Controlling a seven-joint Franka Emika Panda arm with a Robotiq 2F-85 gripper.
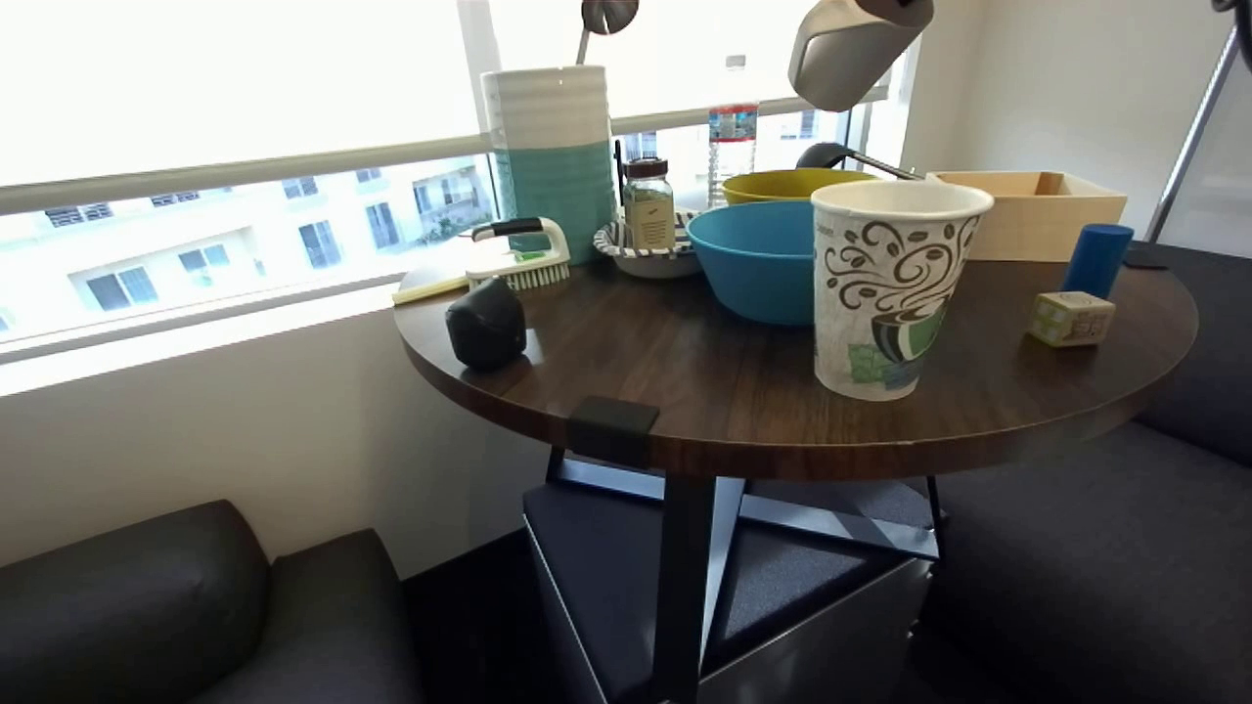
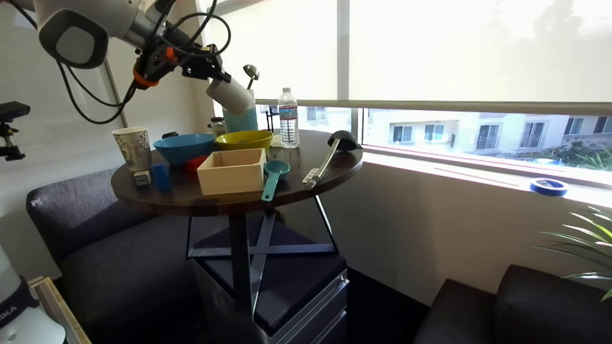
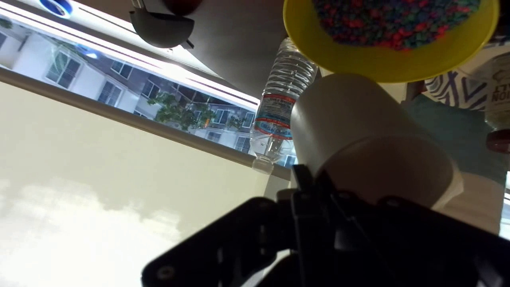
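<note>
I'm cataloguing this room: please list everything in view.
plain cup: 1, white, above table
paper cup: 1, white, table
bowls: 2, blue and yellow, table
pellets: many, multicoloured, yellow bowl
box: 1, beige, table
scoop: 1, turquoise, beside box
bottle: 1, clear, table
canister: 1, white and teal, table
utensil: 1, dark, canister
dish: 1, striped, table
jar: 1, brown-lidded, near dish
brush: 1, white, table
ladle: 1, black, table
cylinder: 1, blue, table
cube: 1, pale, table
lump: 1, black, table
tape: 1, blue, windowsill
table: 1, brown, by windowsill
cabinet: 1, dark, under table
seats: 2+, dark, beside table
plant: 1, green, near windowsill
arm: 1, white, above table
pincer: 1, black, holding plain cup
</note>
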